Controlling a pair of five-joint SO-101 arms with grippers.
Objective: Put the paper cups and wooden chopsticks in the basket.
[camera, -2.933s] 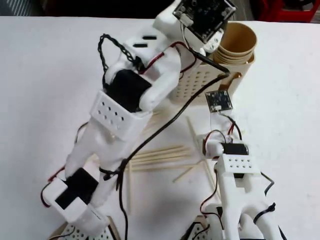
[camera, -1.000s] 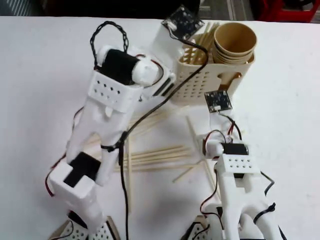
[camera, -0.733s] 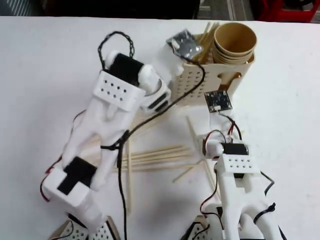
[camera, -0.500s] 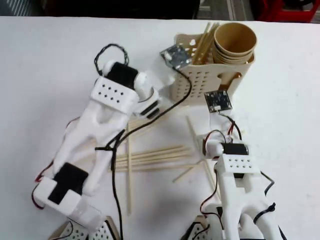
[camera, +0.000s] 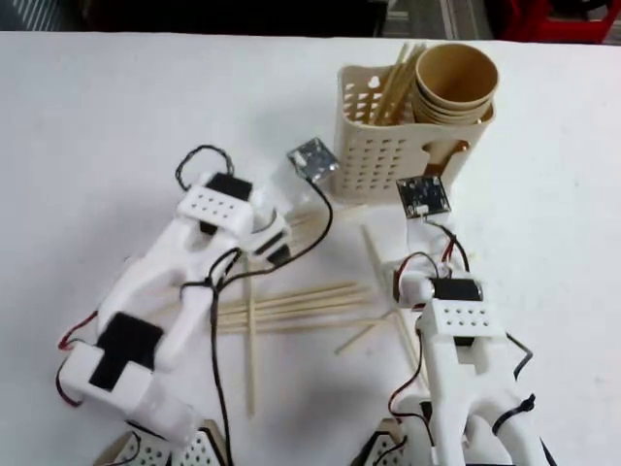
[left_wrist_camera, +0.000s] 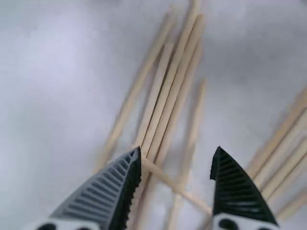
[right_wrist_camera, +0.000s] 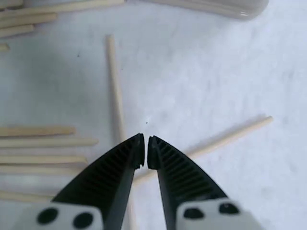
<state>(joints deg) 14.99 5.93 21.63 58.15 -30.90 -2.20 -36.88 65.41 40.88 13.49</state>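
Left gripper is drawn back from the basket, spread; right gripper is clenched, empty. Paper cups and chopsticks are held inside.

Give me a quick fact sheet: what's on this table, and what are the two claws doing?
basket: upright on the white table
paper cups: stacked inside the basket
chopsticks in basket: a few, beside the cups
loose chopsticks: scattered on the table before the basket
left gripper: open over loose chopsticks, empty
right gripper: shut, empty, over the table
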